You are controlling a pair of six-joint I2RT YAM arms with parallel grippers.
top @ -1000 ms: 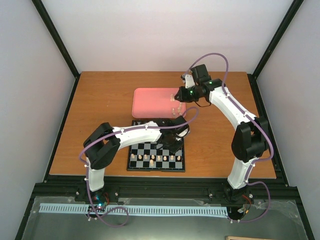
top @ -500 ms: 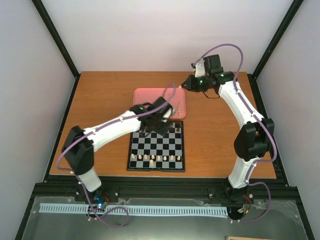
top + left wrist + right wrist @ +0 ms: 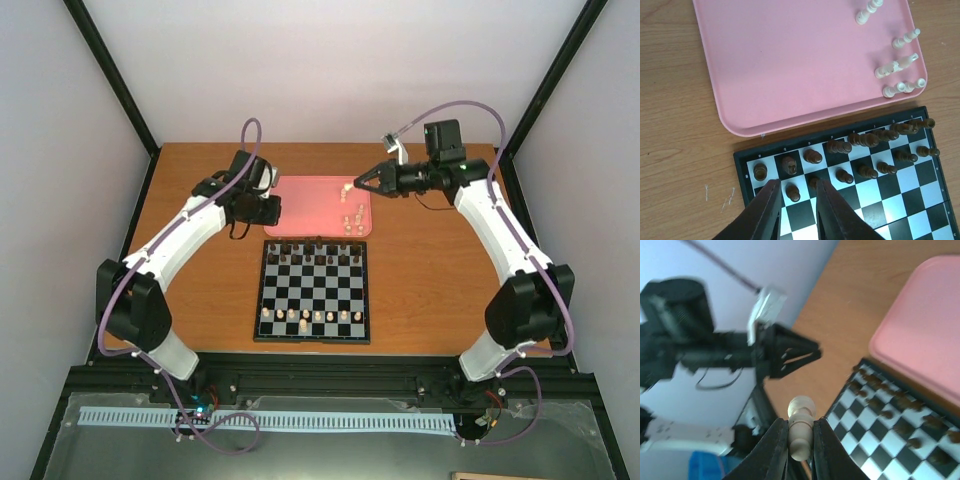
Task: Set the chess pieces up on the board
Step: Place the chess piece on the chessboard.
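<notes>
On a wooden table (image 3: 200, 300) walled by white panels (image 3: 330, 70), board (image 3: 313, 290) central, pink tray (image 3: 305, 205) behind it holding cream-white chess pieces (image 3: 900, 65), right gripper (image 3: 800, 422) clamped on one cream-white piece (image 3: 800, 432), left gripper (image 3: 797, 185) slightly parted, empty.

You will find no legible text; the tiny white coordinate marks on the board (image 3: 900, 192) border are too small to read.

Black-and-white checkered square chessboard (image 3: 314, 291) with thin black border; tiny cream-white chess pieces (image 3: 895, 67); dark brown pieces (image 3: 839, 147); plain pink rounded plastic tray (image 3: 305, 205); orange-brown wood-grain desk (image 3: 200, 270).
</notes>
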